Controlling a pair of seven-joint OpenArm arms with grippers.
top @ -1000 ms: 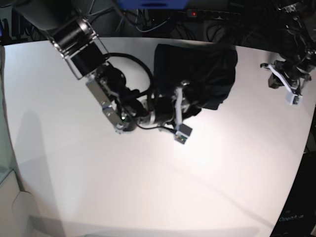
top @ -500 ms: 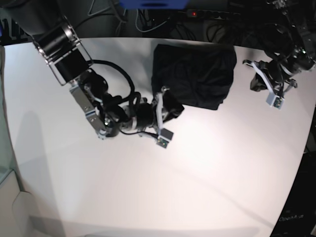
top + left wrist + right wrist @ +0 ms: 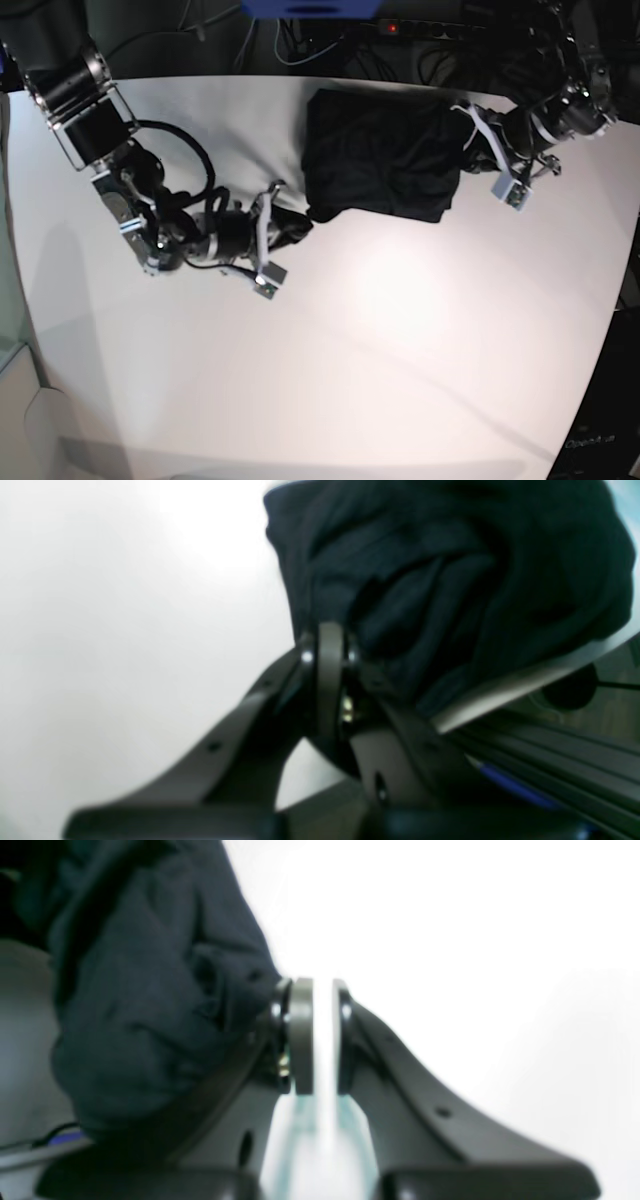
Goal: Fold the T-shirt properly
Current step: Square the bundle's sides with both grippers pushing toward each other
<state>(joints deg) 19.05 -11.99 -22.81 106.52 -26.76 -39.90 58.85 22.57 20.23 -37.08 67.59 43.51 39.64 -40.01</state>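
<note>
The black T-shirt (image 3: 385, 155) lies folded in a compact bundle at the back middle of the white table (image 3: 400, 330). My right gripper (image 3: 298, 226) is low beside the shirt's near left corner. In the right wrist view its fingers (image 3: 300, 1035) stand a narrow gap apart with only table between them, and the shirt (image 3: 145, 990) bulges just to their left. My left gripper (image 3: 466, 140) is at the shirt's right edge. In the left wrist view its fingertips (image 3: 330, 645) are pressed together in front of the shirt (image 3: 450, 570); no cloth shows between them.
Cables and a power strip (image 3: 430, 30) run behind the table's far edge. A metal rail (image 3: 550, 760) lies past the table's edge in the left wrist view. The table's right edge (image 3: 615, 330) slants inward toward the front.
My right gripper has drawn back to the left, off the shirt it reached over. My left gripper has moved left from the table's right edge to the shirt's right edge.
</note>
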